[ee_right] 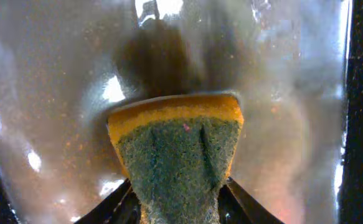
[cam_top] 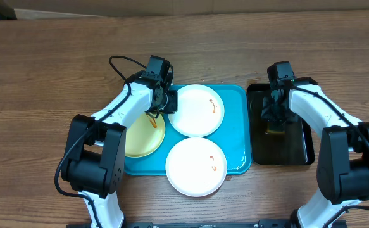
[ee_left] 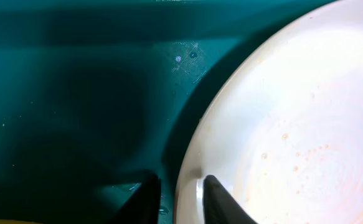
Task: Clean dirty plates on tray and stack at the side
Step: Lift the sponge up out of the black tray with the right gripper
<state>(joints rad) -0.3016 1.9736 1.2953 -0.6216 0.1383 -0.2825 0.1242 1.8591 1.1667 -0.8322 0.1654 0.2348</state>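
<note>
Straddling the rim of the far white plate [cam_top: 197, 111] on the turquoise tray [cam_top: 240, 126]: left end effector [ee_left: 182, 202]. Right end effector [ee_right: 178, 208] clenched on yellow-and-green sponge [ee_right: 176, 149] over black tray [cam_top: 298, 149].

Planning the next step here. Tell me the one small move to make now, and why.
Probably close the left gripper firmly onto the rim of the upper white plate. Its fingers straddle that rim on the turquoise tray, seemingly with slivers of gap left. The right gripper grips the sponge over the black tray, so a steadied plate looks ready for wiping.
</note>
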